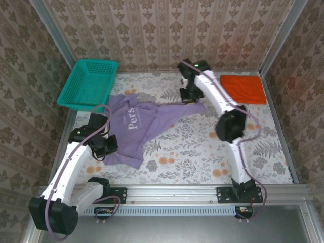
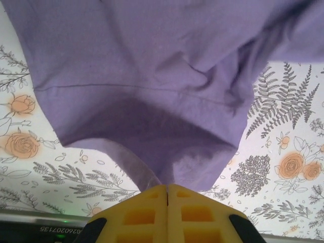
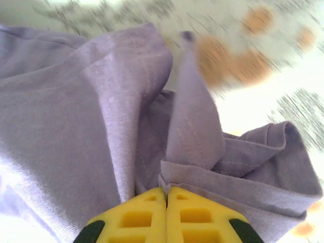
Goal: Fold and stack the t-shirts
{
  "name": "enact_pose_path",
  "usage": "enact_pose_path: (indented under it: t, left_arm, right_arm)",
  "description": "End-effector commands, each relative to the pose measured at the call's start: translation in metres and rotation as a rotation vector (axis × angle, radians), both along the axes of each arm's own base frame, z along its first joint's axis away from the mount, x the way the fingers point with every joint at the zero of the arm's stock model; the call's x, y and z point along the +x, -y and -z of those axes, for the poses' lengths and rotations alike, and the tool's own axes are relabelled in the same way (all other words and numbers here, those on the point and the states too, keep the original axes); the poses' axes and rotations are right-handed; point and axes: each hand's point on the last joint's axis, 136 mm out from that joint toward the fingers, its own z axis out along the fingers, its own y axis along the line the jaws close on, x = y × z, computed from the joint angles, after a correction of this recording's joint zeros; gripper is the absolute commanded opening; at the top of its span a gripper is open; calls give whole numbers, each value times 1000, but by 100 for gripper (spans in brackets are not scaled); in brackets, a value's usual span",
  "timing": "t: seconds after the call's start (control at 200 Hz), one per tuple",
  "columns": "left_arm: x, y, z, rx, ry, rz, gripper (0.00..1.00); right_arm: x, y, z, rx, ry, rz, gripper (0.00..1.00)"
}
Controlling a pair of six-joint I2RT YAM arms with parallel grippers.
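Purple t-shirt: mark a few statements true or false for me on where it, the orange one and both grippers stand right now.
1. The left gripper is shut on an edge of the purple t-shirt. True.
2. The right gripper hangs open over the orange t-shirt. False: it is shut on a bunched part of the purple t-shirt, well apart from the orange one.
3. The orange t-shirt lies folded as a rectangle at the far right of the table. True.
4. The purple t-shirt lies inside the teal basket. False: it lies on the table, outside the basket, stretched between the two grippers.
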Motion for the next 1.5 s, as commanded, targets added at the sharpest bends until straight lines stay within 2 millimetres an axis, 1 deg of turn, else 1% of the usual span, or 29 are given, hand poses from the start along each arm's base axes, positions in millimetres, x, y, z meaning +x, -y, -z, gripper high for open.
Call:
enact_pose_path:
  t: [0.0, 0.055, 0.06, 0.095, 0.13, 0.165, 0.18, 0.215, 0.23, 0.27, 0.295, 0.32, 0.37, 0.41, 0.455, 0.535, 0.615, 0.7, 0.74, 0.825, 0.91, 0.98, 0.99, 1.015, 1.1, 1.18, 1.36, 1.4, 1.495]
  left_arm:
    - [4, 4, 6, -12, -2, 17, 0]
    - [6, 5, 8, -7, -8, 24, 0]
    - [6, 5, 9, -7, -9, 25, 0]
    - [7, 6, 10, -4, -15, 29, 0]
    - [9, 6, 11, 3, -18, 36, 0]
    - [10, 6, 12, 15, -24, 40, 0]
    - [11, 5, 12, 21, -25, 40, 0]
    - [12, 5, 12, 30, -28, 41, 0]
    - [12, 5, 12, 33, -31, 44, 0]
    - [13, 4, 12, 47, -33, 45, 0]
    - [13, 3, 12, 58, -37, 44, 0]
    - [13, 1, 12, 69, -41, 42, 0]
    - [12, -3, 11, 98, -49, 40, 0]
    - [12, -6, 11, 121, -53, 37, 0]
    - [13, -9, 9, 145, -53, 37, 0]
    - [14, -13, 8, 172, -59, 22, 0]
    - [15, -14, 8, 174, -61, 8, 0]
    - [14, -13, 10, 166, -71, 7, 0]
    - [13, -12, 11, 162, -72, 10, 0]
    - [13, -10, 11, 155, -72, 14, 0]
    - [12, -9, 12, 148, -74, 21, 0]
    - [11, -7, 12, 138, -75, 30, 0]
    - [11, -7, 12, 136, -74, 30, 0]
    - [11, -7, 12, 134, -75, 31, 0]
    - [9, -7, 12, 130, -72, 33, 0]
    - [9, -6, 11, 124, -70, 35, 0]
    - [9, -5, 12, 118, -68, 35, 0]
    - [9, -4, 12, 115, -69, 36, 0]
    - [10, -4, 12, 112, -67, 39, 0]
  right_arm:
    - [-38, 20, -15, 84, 108, -31, 0]
    - [-63, 23, 5, 147, 136, -13, 0]
    - [-67, 24, 12, 144, 127, -9, 0]
    - [-82, 32, 32, 147, 147, 33, 1]
    - [-97, 40, 53, 156, 166, 90, 9]
    - [-116, 47, 79, 172, 162, 153, 23]
    - [-121, 50, 88, 178, 167, 187, 27]
    - [-143, 60, 117, 177, 142, 268, 28]
    - [-146, 62, 119, 197, 160, 298, 28]
    - [-166, 68, 139, 218, 139, 375, 28]
    - [-173, 68, 144, 250, 145, 399, 28]
    - [-179, 71, 145, 261, 153, 434, 33]
    - [-184, 79, 142, 262, 186, 480, 47]
    - [-185, 86, 133, 258, 225, 499, 53]
    - [-182, 95, 121, 258, 272, 522, 57]
    - [-178, 119, 100, 263, 346, 629, 65]
    - [-173, 144, 86, 299, 405, 787, 66]
    - [-158, 156, 76, 368, 449, 866, 64]
    - [-148, 154, 74, 400, 447, 861, 62]
    - [-121, 141, 72, 463, 409, 799, 57]
    - [-102, 133, 84, 459, 314, 756, 52]
    - [-88, 124, 92, 474, 239, 709, 41]
    - [-87, 121, 98, 475, 215, 704, 39]
    - [-84, 119, 103, 478, 190, 694, 36]
    - [-78, 117, 117, 460, 144, 672, 35]
    - [-80, 119, 125, 430, 105, 656, 34]
    - [-87, 103, 135, 411, 23, 578, 36]
    - [-89, 100, 137, 414, 3, 575, 35]
    - [-91, 98, 142, 392, -24, 568, 26]
